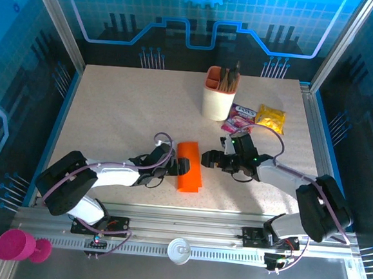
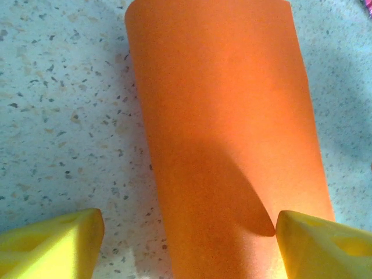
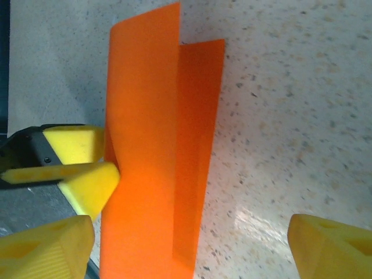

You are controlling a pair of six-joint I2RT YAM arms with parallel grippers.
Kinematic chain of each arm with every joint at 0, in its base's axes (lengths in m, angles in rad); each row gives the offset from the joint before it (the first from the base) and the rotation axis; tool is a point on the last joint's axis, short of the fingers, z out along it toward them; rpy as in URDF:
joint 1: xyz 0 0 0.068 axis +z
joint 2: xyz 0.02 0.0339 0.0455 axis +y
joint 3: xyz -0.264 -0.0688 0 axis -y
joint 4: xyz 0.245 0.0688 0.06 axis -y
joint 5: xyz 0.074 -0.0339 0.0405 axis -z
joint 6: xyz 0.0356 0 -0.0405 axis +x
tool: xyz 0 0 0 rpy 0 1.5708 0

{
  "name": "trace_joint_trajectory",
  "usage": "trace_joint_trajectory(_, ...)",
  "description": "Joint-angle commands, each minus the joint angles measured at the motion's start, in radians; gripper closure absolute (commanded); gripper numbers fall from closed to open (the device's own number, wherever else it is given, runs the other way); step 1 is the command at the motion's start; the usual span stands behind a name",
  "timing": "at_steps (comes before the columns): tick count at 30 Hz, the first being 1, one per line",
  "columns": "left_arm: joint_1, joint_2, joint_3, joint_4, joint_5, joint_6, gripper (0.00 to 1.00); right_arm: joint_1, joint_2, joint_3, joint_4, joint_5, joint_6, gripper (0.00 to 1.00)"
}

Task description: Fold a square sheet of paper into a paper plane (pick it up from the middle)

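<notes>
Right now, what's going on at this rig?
Two robot arms are working a thin bright orange sheet of paper that lies on the speckled table between them. The sheet is folded over on itself into a narrow rectangle, with the top layer sitting loose. It is not yet a plane shape. The left gripper is at the paper's left edge with its jaws open. The right gripper faces it from the other side, jaws also open, holding nothing.

- Your left arm (image 1: pixel 106 172) and right arm (image 1: pixel 280 176) wore white shells with bulky black joints.
- Lilac cables (image 1: pixel 163 135) ran along both.
- Your finger pads (image 3: pixel 52 250) were yellow ribbed wedges.
- Black bases (image 1: pixel 99 224) sat at 6 o'clock in the top view.
</notes>
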Motion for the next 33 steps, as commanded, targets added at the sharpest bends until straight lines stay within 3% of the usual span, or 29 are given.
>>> trace_joint_trajectory(1, 0.009, -0.023, -0.023, -0.03, 0.01, 0.059, 0.21, 0.017, 0.051, 0.036, 0.072, -0.069, 0.023, 0.16)
trace_joint_trajectory(8, 0.012, -0.023, -0.032, -0.039, 0.011, 0.082, 0.21, 0.031, 0.161, 0.07, 0.148, -0.121, 0.043, 0.36)
trace_joint_trajectory(33, 0.022, -0.049, -0.038, -0.042, -0.004, 0.06, 0.2, 0.05, 0.328, 0.091, 0.336, -0.215, 0.126, 0.61)
